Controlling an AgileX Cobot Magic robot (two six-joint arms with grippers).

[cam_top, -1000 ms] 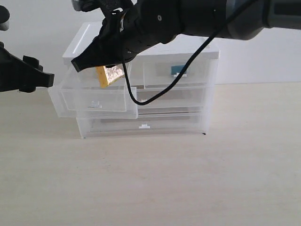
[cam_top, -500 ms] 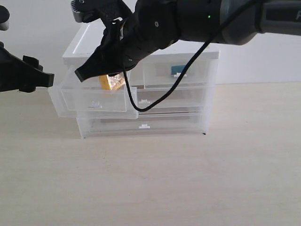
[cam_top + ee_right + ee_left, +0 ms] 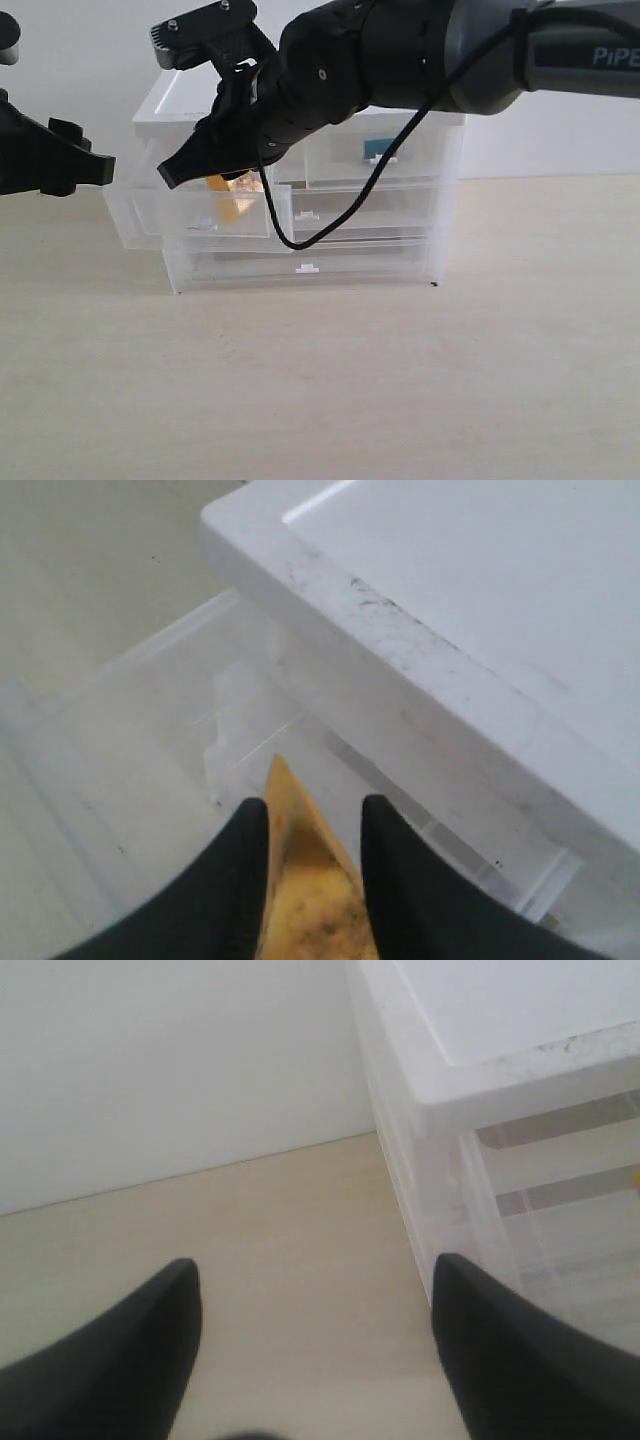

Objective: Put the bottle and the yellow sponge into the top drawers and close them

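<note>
Pale wood-grain worktop (image 3: 320, 380) runs back to a plain white wall (image 3: 560, 130), and against that wall stands a translucent drawer unit (image 3: 445, 215) with a white lid.

The top left drawer (image 3: 150, 205) is pulled out toward the camera. The top right drawer (image 3: 425, 165) sits flush in the unit. Through its cloudy front only a teal patch shows, so little of the bottle (image 3: 375, 148) can be made out.

The right tool (image 3: 185, 168) reaches across from the right and hangs over the open drawer, its fingers opening to let go of the yellow sponge (image 3: 228, 205). In the right wrist view the sponge's pointed end pokes out between the two black fingers (image 3: 235, 880). From the outside its lower part shows dimly through the drawer's front wall, below the rim. Whether it touches the drawer floor cannot be told, and the arm hides its upper part.

A black cable (image 3: 330, 225) loops down in front of the middle drawers, blocking part of them.

The left tool (image 3: 315, 1290) is spread wide with nothing between its fingers. It hovers beside the unit's left side without touching it, and the exterior view's edge cuts off most of its arm.
</note>
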